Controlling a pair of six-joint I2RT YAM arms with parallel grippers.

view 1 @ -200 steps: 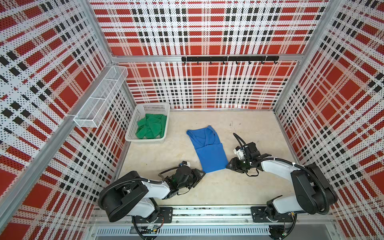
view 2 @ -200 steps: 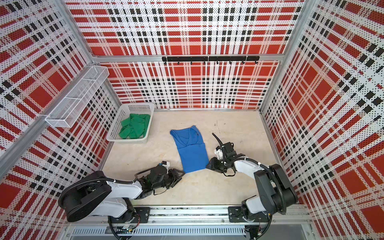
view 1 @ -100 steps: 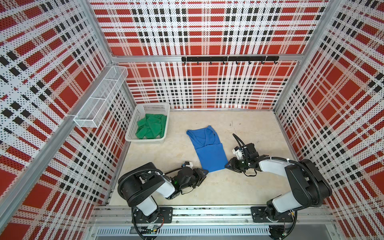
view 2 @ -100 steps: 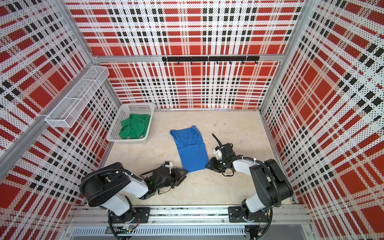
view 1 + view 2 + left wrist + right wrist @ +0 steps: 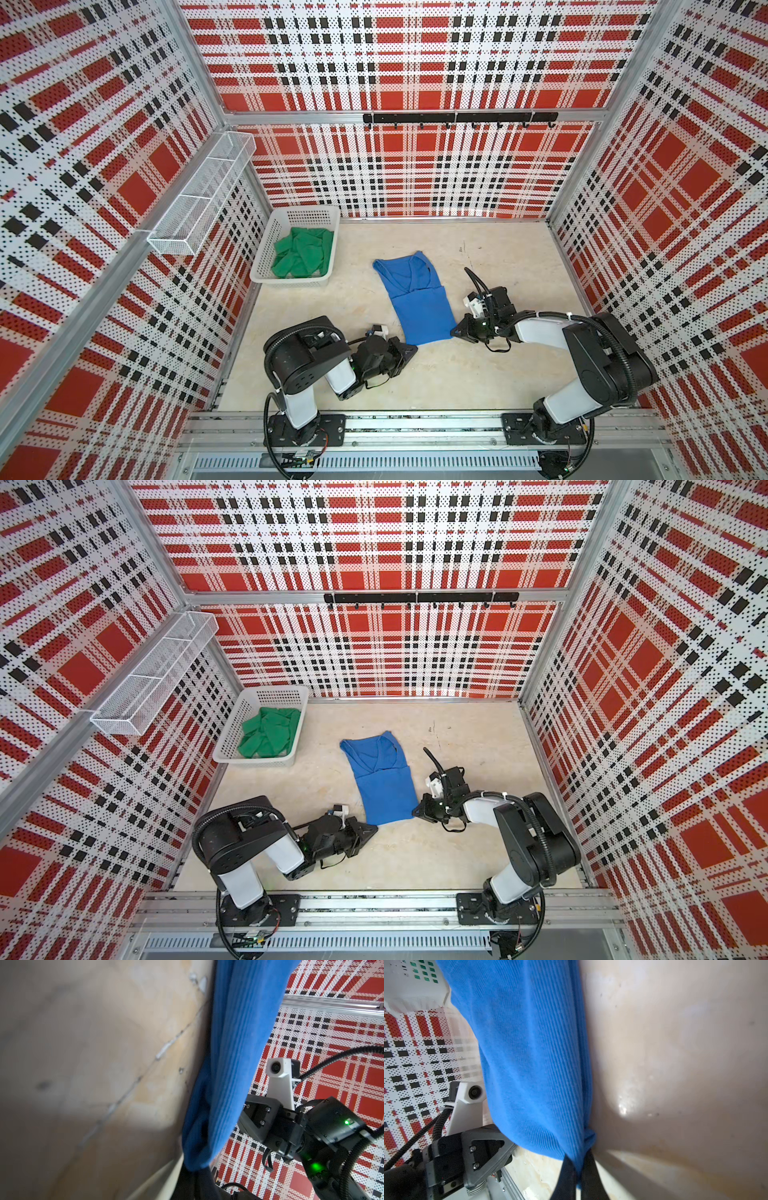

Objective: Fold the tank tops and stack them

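Left gripper (image 5: 412,348), right gripper (image 5: 454,332) each clamped on a near hem corner of blue tank top (image 5: 419,307); presumably to fold the hem over.

Left gripper (image 5: 412,351) and right gripper (image 5: 454,332) clamped (arms low).

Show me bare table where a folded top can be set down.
Free: the far right of the table, between the blue tank top and the right wall; the strip between it and the basket; the near strip before its hem. Crowded: that hem's corners, pinched by left gripper and right gripper.
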